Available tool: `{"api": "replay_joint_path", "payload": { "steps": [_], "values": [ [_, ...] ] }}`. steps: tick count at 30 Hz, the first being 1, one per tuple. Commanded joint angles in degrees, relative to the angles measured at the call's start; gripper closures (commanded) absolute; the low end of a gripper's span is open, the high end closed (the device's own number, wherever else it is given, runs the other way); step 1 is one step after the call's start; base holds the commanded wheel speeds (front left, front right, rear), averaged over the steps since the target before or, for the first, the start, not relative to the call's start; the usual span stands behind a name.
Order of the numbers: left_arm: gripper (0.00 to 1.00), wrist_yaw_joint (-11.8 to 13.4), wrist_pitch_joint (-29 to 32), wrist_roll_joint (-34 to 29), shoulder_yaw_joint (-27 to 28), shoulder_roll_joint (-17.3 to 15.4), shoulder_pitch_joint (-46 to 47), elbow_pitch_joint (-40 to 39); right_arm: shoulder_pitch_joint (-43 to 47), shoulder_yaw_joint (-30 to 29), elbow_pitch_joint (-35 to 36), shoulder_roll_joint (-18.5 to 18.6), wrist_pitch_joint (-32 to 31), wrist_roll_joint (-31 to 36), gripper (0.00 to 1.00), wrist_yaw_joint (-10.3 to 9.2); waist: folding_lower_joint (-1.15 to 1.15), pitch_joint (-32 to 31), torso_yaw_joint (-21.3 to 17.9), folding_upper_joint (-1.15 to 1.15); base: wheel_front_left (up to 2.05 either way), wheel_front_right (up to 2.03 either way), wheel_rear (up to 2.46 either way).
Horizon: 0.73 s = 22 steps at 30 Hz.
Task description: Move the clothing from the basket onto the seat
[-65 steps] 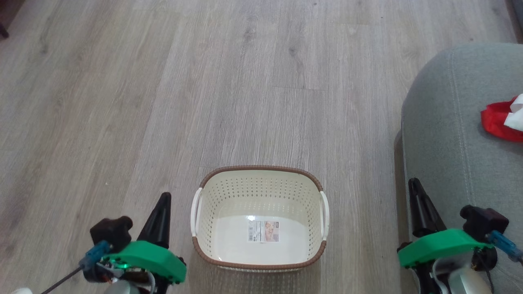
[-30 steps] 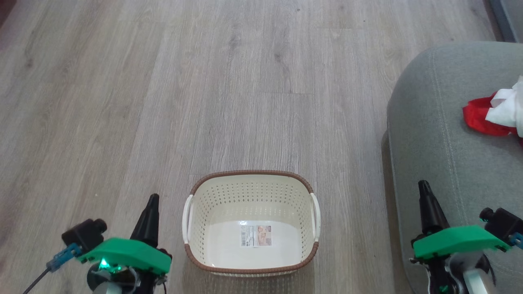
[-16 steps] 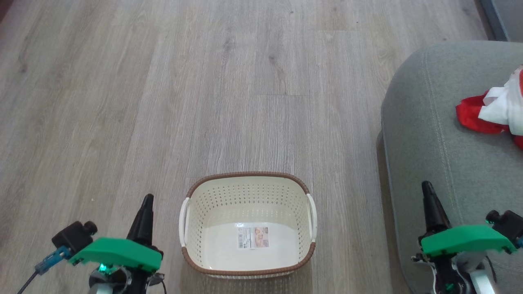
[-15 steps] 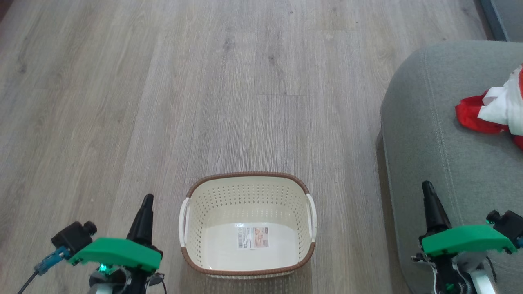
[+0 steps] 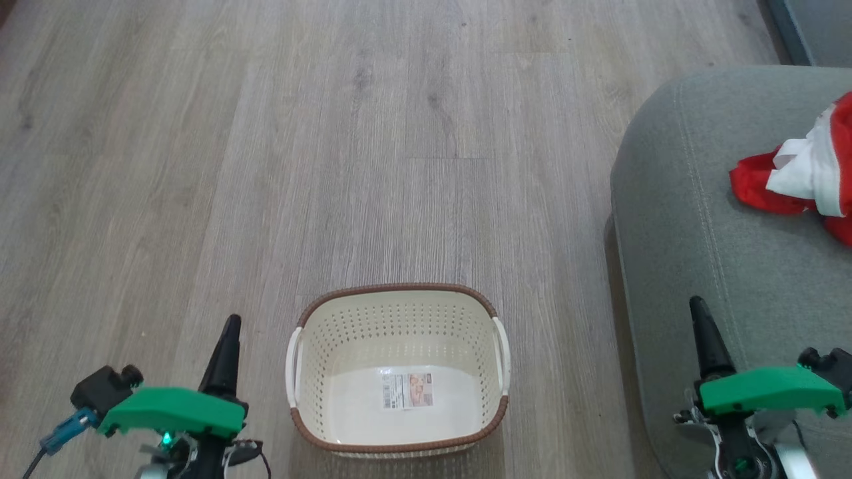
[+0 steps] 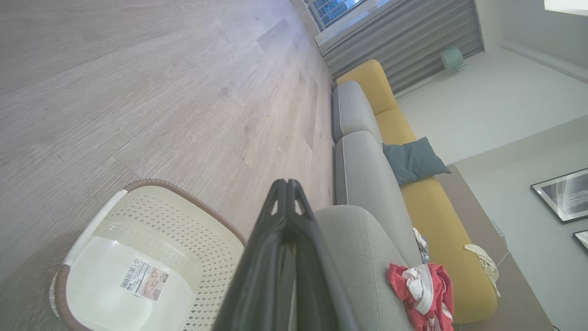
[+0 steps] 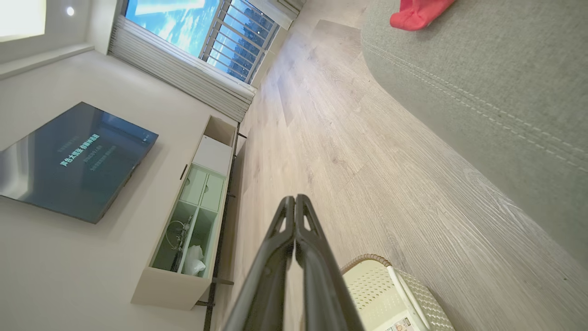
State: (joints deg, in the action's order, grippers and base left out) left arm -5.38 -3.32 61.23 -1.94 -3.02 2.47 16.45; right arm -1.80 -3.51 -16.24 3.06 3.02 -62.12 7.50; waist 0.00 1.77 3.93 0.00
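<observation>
**Red-and-white clothing on grey seat; basket on floor**

1 heap of clothing (image 5: 792,183), red with white parts, lying on the seat (image 5: 692,239) near its far right side, well apart from the basket. The number of garments in the heap cannot be told.
1 seat, grey upholstery, double stitched seam.
1 basket (image 5: 397,288), cream and perforated, with a brown rim and 2 white handles. It stands on the wood-plank floor (image 5: 266,166) beside the seat, with 1 label sticker (image 5: 407,390) on its bottom.
2 end effectors: the left end effector (image 5: 230,326) is left of the basket and the right end effector (image 5: 697,307) is over the seat's near edge. Each has its fingers pressed together, gripping nothing.

Left wrist view adds 1 yellow sofa (image 6: 413,193), 1 teal cushion (image 6: 412,158) and 2 framed pictures (image 6: 561,195).
Right wrist view adds 1 television (image 7: 73,161), 1 low cabinet (image 7: 193,216) and 1 window (image 7: 220,32).
</observation>
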Motion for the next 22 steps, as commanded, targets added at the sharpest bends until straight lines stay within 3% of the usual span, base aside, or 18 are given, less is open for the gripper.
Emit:
{"api": "replay_joint_path", "payload": {
  "steps": [1,22],
  "values": [
    [1.00,-0.5,0.6,1.8,1.6,-0.6,3.1,-2.0,-3.0,0.2,2.1,0.4,-0.6,-1.8,1.00,-0.01,0.00,-0.1,-0.1,0.00,0.00,0.00,0.00],
    [1.00,-1.1,4.0,13.8,4.0,-0.6,3.3,-2.2,-3.6,-0.8,2.1,0.3,-4.0,-13.3,1.00,-0.01,0.00,-0.7,-1.7,0.00,0.00,0.00,0.00]
  ]
}}
